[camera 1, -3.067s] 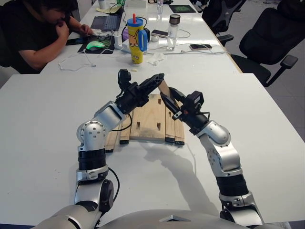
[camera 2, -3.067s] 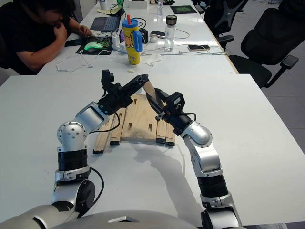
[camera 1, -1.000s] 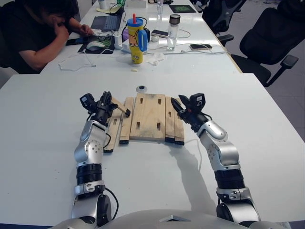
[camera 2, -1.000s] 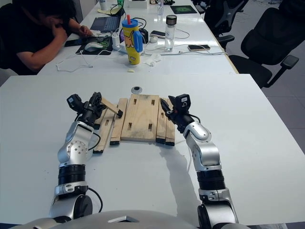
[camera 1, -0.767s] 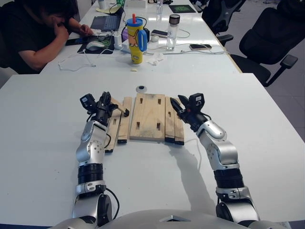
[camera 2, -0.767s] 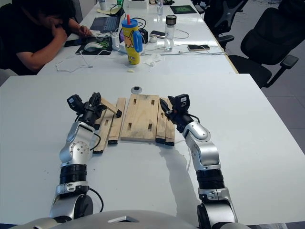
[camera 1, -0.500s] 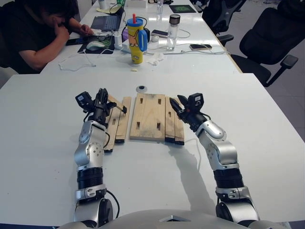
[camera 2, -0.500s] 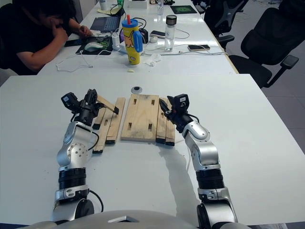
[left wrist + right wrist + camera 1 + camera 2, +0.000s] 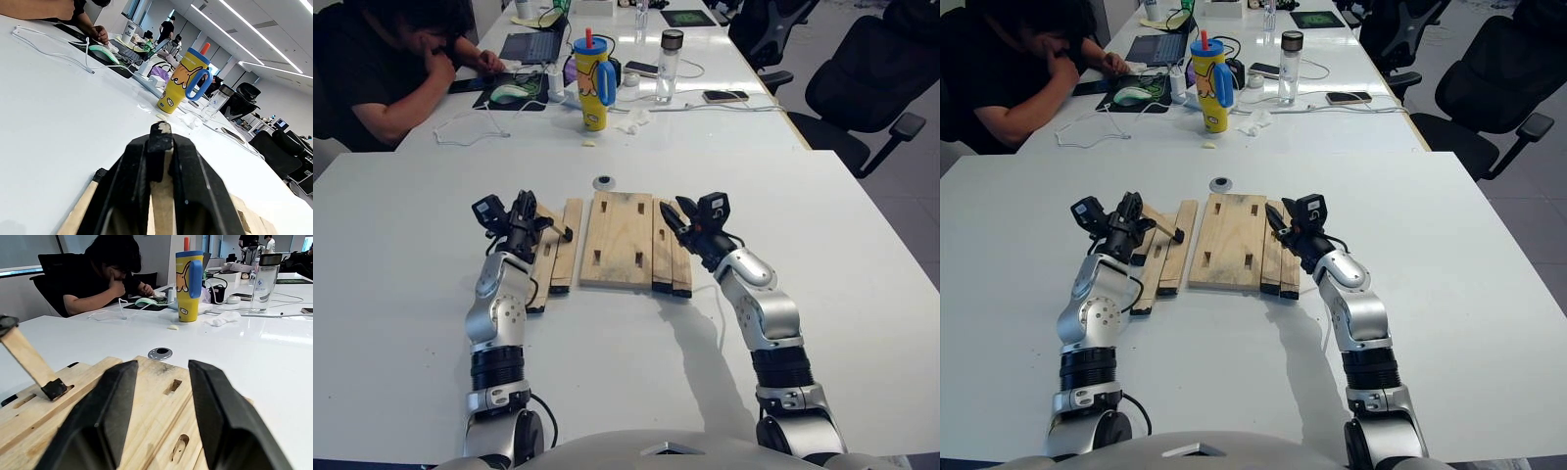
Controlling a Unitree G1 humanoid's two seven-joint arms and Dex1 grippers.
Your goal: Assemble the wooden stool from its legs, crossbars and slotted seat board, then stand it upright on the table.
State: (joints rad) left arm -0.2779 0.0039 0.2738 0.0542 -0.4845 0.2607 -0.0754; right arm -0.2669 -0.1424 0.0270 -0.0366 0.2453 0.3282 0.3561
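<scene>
**Left gripper holds a crossbar; the other parts lie flat**

The left gripper [image 9: 527, 221] is clamped on one end of a short crossbar [image 9: 556, 223], its fingers [image 9: 134, 171] pressed against both sides of the wood. The bar slants away from the gripper toward the seat board [image 9: 619, 240]. Its dark-tipped far end is low over the legs [image 9: 565, 259] on the left; whether it touches them cannot be told.

The seat board lies flat at the middle of the white table [image 9: 401, 255], slots facing up. Two legs lie flat just beside its left edge. Two more [image 9: 672, 257] lie tight against its right edge.

The right gripper [image 9: 672, 212] hovers over the far end of the right pair, beside the board's far right corner. Its fingers [image 9: 110, 416] are partly open and hold nothing.

A round grommet [image 9: 603, 182] sits in the table just past the board. A yellow cup [image 9: 592, 86] stands on the next table beyond.
</scene>
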